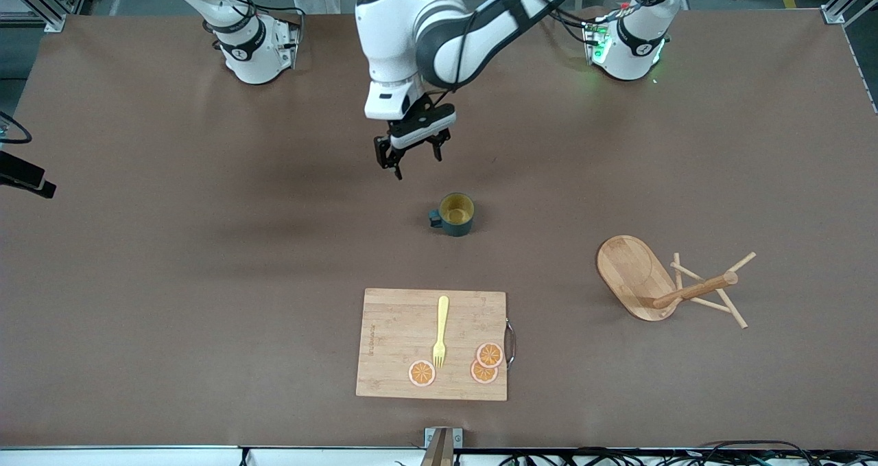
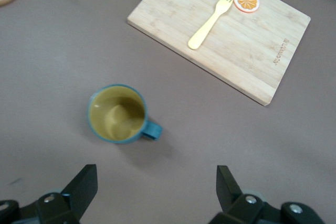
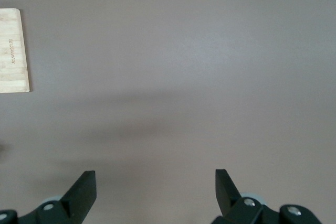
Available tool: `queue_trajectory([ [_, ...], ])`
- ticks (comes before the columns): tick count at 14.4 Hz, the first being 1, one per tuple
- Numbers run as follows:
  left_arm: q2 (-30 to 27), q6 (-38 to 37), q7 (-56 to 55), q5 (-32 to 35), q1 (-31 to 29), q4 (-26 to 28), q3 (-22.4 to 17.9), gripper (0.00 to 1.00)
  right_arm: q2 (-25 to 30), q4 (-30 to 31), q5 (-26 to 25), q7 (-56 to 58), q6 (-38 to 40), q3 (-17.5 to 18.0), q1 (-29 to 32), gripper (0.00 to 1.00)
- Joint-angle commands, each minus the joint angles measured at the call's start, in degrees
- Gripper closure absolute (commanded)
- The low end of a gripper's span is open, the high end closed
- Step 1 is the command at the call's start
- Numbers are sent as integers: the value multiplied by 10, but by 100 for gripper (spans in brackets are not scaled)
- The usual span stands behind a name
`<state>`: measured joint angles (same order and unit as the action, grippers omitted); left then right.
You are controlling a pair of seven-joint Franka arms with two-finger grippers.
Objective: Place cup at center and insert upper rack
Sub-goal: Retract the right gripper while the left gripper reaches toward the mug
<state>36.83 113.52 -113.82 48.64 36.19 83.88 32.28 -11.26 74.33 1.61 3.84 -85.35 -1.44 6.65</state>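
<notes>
The cup [image 1: 456, 213] is dark teal with a yellow inside and stands upright near the table's middle, its handle toward the right arm's end; it shows in the left wrist view as well [image 2: 117, 113]. My left gripper [image 1: 417, 160] [image 2: 156, 169] hangs open and empty above the table, nearer the robots' bases than the cup. The upper rack [image 1: 658, 284], a light wooden mug tree, stands upright toward the left arm's end, its oval base [image 1: 631, 270] flat on the table. My right gripper [image 3: 155, 174] is open and empty over bare table.
A wooden cutting board [image 1: 398, 329] [image 2: 247, 51] lies nearer to the front camera than the cup. On it are a yellow fork [image 1: 441, 330] [image 2: 209, 23] and three orange slices [image 1: 483, 363]. The board's edge [image 3: 13, 51] shows in the right wrist view.
</notes>
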Motion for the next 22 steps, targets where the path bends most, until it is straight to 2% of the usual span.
queue_trajectory([
  [1, 65, 15, -40, 77, 31, -49, -12, 0, 17, 27, -1, -44, -9, 16, 4, 0],
  [3, 95, 24, -72, 120, 73, -48, -49, 0, 17, 28, -1, -35, -8, 16, 1, 0],
  [5, 114, 25, -98, 129, 129, -49, -112, 0, 22, 37, -2, -8, -7, 16, 2, 0],
  [7, 126, 25, -104, 129, 166, -48, -153, 0, 46, 74, -3, -2, -24, 14, 2, 0],
  [9, 134, 26, -104, 131, 172, -48, -156, 0, 85, 141, -6, -3, -77, 15, 2, 0],
  [11, 142, 26, -104, 142, 183, -48, -165, 0, 117, 183, -7, -3, -90, 15, 2, 0],
  [16, 177, 14, -105, 247, 217, -44, -198, 0, 125, 186, -18, -2, -86, 16, 1, 0],
  [20, 200, 7, -112, 259, 281, -45, -272, 0, 126, 193, -18, -4, -88, 17, 1, 0],
  [22, 206, 6, -132, 260, 291, -45, -283, 0, 126, 193, -18, -5, -88, 17, 1, 0],
])
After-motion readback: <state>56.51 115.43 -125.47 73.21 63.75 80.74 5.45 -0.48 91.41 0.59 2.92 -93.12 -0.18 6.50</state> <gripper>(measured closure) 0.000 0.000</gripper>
